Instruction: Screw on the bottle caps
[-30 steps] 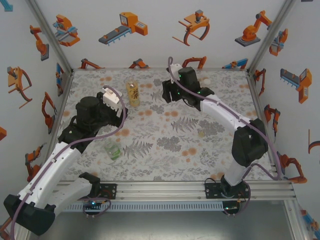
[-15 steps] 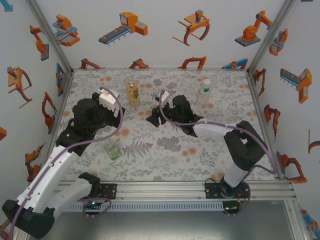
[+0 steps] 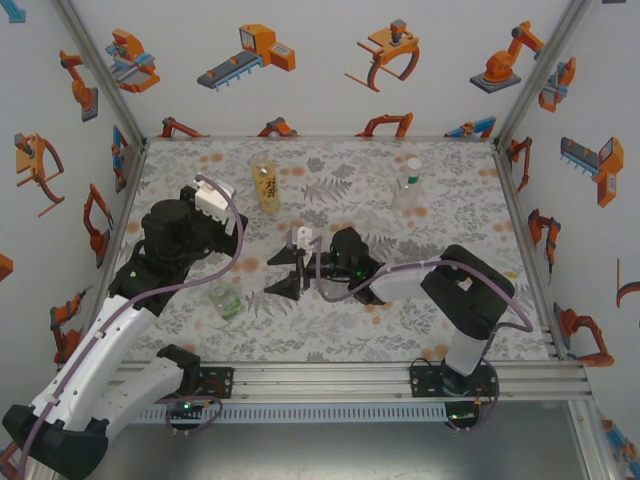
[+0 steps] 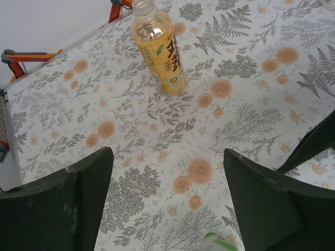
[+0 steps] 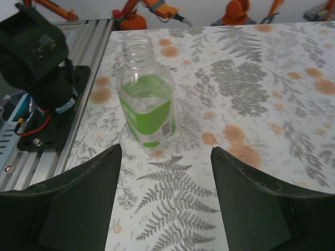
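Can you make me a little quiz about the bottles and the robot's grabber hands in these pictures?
1. True or false: the amber bottle has its cap on.
2. The right gripper is: A open and empty; B shut on a cap; C shut on a bottle.
3. Fill in: the back-right bottle wears a white ____.
Key: 1 false; 2 A; 3 cap.

left arm (image 3: 100, 340), right arm (image 3: 402, 284), white shells, black joints, purple cables (image 3: 240, 225), black fingers (image 4: 68, 209), poss. green LEDs
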You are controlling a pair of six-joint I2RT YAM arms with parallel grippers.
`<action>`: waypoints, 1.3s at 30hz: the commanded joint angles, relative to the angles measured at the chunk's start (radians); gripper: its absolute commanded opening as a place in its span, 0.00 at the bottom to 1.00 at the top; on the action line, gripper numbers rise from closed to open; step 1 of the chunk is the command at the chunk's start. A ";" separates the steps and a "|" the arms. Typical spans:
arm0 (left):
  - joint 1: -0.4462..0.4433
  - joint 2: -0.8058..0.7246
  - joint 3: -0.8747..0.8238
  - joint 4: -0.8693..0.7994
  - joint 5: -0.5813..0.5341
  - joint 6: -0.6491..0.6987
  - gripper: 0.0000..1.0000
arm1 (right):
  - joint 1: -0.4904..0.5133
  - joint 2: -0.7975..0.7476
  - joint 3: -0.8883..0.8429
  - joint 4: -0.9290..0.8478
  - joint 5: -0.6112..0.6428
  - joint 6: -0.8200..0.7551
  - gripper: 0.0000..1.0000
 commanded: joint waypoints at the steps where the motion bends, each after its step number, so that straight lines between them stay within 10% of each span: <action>1: 0.006 -0.013 -0.008 0.013 -0.012 0.004 0.79 | 0.016 0.057 0.022 0.161 -0.037 -0.015 0.67; 18: 0.006 -0.015 -0.015 0.021 -0.019 0.003 0.79 | 0.090 0.332 0.233 0.212 -0.057 -0.040 0.86; 39: 0.006 -0.015 -0.022 0.034 0.012 -0.007 0.79 | 0.120 0.536 0.521 0.178 -0.088 0.022 0.86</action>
